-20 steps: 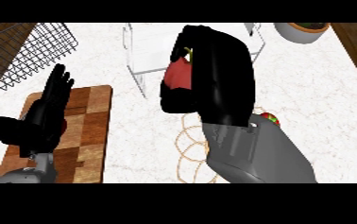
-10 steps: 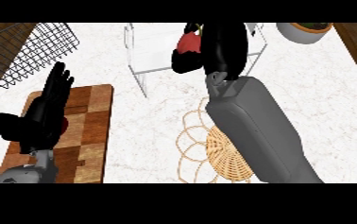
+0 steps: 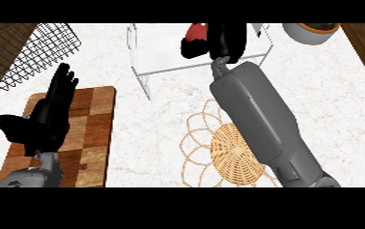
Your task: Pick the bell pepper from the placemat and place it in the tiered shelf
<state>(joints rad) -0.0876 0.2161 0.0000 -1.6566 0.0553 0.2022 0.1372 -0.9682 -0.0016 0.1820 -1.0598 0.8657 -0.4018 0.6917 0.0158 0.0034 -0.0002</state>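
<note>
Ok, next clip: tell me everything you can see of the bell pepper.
The bell pepper is red and glossy, with only its left side showing; the rest is hidden behind the black right hand, whose fingers curl round it. It is held over the clear top of the tiered shelf, near the back edge. Whether it touches the shelf cannot be told.

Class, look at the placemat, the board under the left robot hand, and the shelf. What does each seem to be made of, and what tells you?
Placemat: likely woven straw or rattan, matte tan, with coiled centre and looped edge.
Board: apparently wood, brown checkered blocks with grain.
Shelf: probably clear glass or acrylic, judging by the white counter showing through it.
</note>
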